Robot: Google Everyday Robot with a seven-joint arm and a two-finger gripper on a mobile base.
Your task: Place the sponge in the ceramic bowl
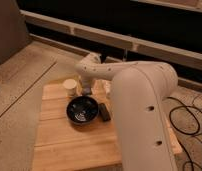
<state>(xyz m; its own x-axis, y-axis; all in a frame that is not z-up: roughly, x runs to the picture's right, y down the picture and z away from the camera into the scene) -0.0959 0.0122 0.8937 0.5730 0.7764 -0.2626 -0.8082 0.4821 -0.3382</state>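
camera view: my gripper hangs low behind the far rim of the ceramic bowl, just beside the cup. whether it is wide, narrow or holding something: cannot tell. sponge: not made out anywhere, and none seen inside the bowl. black bar lies right of the bowl. status: placement not confirmed.
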